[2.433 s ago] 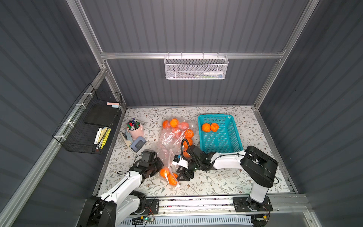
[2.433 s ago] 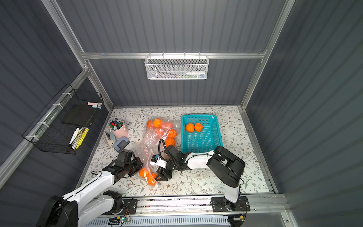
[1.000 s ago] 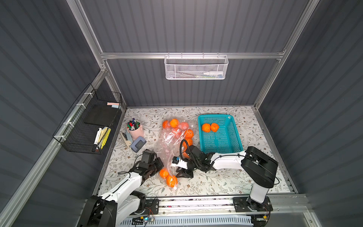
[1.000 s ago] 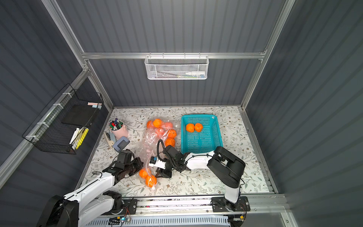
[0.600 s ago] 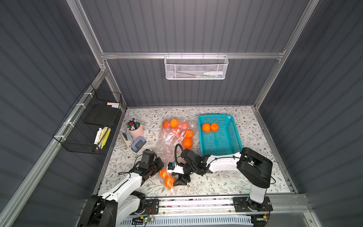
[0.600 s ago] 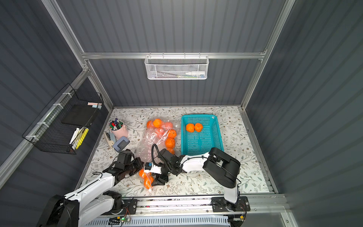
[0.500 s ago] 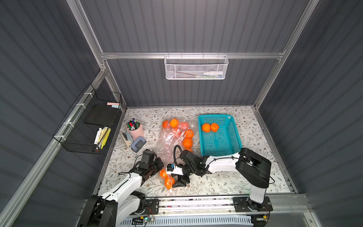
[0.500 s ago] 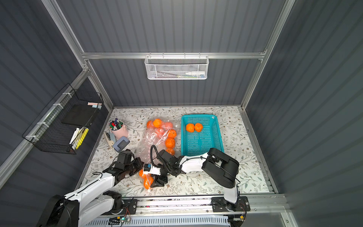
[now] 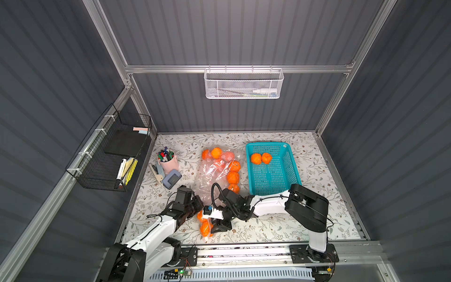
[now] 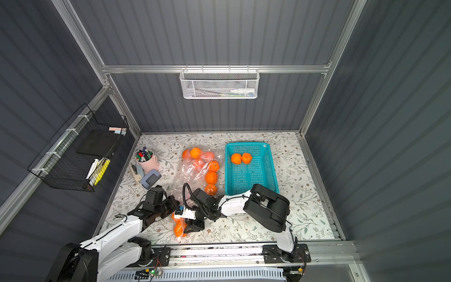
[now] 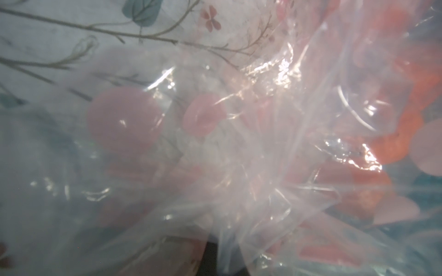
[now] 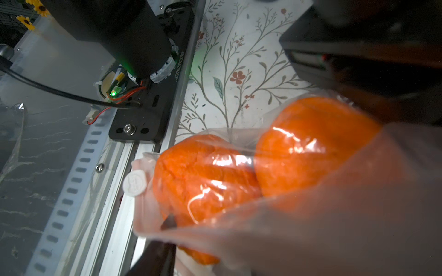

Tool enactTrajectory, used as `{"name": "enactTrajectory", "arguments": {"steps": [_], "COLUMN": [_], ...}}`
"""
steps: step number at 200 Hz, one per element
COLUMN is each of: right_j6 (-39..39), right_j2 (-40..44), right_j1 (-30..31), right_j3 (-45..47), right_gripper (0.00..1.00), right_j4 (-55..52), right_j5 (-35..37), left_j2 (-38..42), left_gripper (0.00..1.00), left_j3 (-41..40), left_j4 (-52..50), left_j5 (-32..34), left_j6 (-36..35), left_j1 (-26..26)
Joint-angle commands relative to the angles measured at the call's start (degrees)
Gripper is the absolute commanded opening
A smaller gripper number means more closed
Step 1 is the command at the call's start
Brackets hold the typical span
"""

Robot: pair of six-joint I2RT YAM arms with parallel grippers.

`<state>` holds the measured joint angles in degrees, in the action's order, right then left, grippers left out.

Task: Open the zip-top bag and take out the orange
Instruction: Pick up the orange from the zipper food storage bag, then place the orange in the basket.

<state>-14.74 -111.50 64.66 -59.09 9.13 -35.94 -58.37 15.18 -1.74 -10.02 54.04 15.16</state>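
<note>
My left gripper (image 9: 197,210) stays clenched on the zip-top bag (image 9: 212,171). The right gripper (image 9: 218,225) has slid nearer and left, onto the bag's near end; I cannot tell its grip. The two oranges (image 9: 204,228) are still bagged and have been dragged nearer.

Top views overhead, near-identical, whole scene; wrist cameras close on bag (image 11: 215,143).

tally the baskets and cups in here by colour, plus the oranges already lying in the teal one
teal plastic basket: 1
white mesh wall basket: 1
black wire wall basket: 1
pink pen cup: 1
round oranges in the teal basket: 2
total: 6
</note>
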Motion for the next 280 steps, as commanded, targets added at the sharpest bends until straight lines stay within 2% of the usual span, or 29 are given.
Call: {"name": "enactTrajectory", "arguments": {"steps": [1, 34, 66, 107, 159, 180, 208, 230, 261, 280], "right_j6": [-0.6, -0.2, 1.2, 4.8, 7.5, 10.2, 12.6, 12.6, 17.0, 18.8], "right_j2": [2.4, 7.1, 12.1, 16.2, 23.6, 27.4, 32.3, 33.6, 30.1, 26.4], "right_j1": [0.1, -1.8, -5.0, -7.1, -7.9, -9.0, -16.2, -22.9, -37.2, -43.3], "right_j3": [2.3, 6.0, 8.8, 9.6, 9.5, 8.6, 8.5, 5.9, 0.9, -1.1], "right_gripper": [0.36, 0.27, 0.26, 0.25, 0.24, 0.24, 0.23, 0.23, 0.25, 0.26], "right_j4": [-0.5, -1.6, -2.4, -5.6, -6.6, -9.4, -12.8, -18.8, -25.9, -27.1], "right_j5": [0.8, 4.6, 7.6, 23.0, 20.0, 23.4, 22.7, 28.3, 33.6, 36.0], "left_j2": [0.3, 0.3, 1.1, 2.9, 2.9, 2.6, 2.7, 2.9, 3.1, 3.1], "left_gripper": [0.0, 0.0, 0.0, 0.0, 0.0, 0.0, 0.0, 0.0, 0.0, 0.0], "left_j3": [-1.0, -0.4, -0.3, -0.7, -1.1, -1.0, -1.1, -1.2, -1.2, -1.3], "left_j4": [-2.0, -2.5, -3.0, -4.1, -3.6, -3.5, -3.6, -3.5, -3.6, -3.4], "left_j5": [0.0, -0.2, 0.3, 1.1, 1.2, 1.1, 1.2, 1.1, 1.1, 1.1], "left_j6": [0.0, -0.3, -0.4, -0.2, 0.0, 0.0, 0.0, 0.0, -0.1, 0.1], "left_j1": [-0.1, -0.1, -0.1, -0.1, -0.1, -0.1, -0.1, -0.1, -0.1, -0.2]}}
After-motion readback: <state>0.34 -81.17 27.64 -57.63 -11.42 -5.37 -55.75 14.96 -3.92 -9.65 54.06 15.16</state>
